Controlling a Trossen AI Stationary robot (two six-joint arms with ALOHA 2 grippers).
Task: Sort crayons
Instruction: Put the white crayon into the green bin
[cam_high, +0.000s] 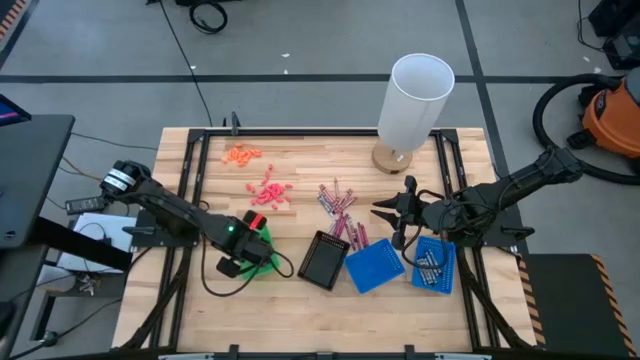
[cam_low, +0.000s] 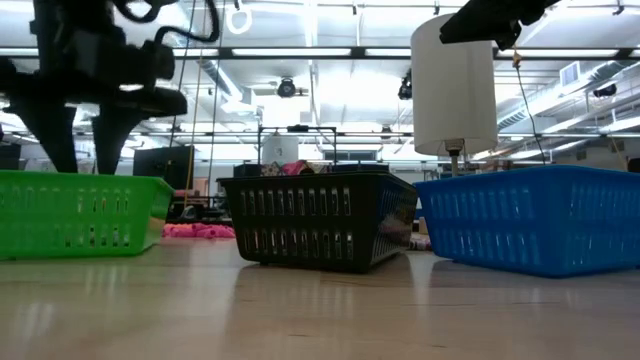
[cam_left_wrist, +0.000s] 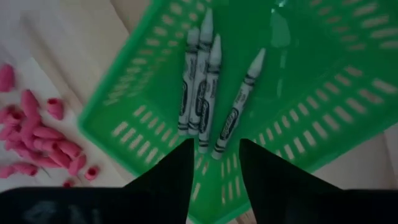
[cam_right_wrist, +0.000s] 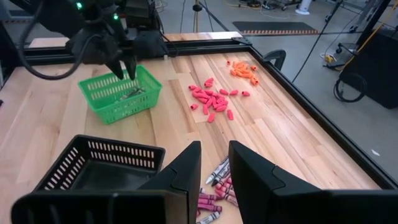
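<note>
Several grey-silver crayons (cam_left_wrist: 202, 93) lie flat on the floor of the green tray (cam_left_wrist: 298, 118), which stands at the table's near left (cam_high: 265, 252). My left gripper (cam_left_wrist: 214, 165) hangs open and empty just above them, pointing down into the tray; it also shows in the right wrist view (cam_right_wrist: 124, 67). Loose pink-magenta and grey crayons (cam_high: 340, 208) lie in a heap on the table's middle. My right gripper (cam_right_wrist: 214, 163) is open and empty above the heap's right side (cam_high: 392, 222), clear of the crayons (cam_right_wrist: 217, 180).
A black tray (cam_high: 324, 260) and two blue trays (cam_high: 373, 266) (cam_high: 433, 265) stand in a row near the front edge. Coral-red bits (cam_high: 268, 190) and orange bits (cam_high: 243, 153) lie at the far left. A tall white cylinder (cam_high: 415, 100) stands at the far edge.
</note>
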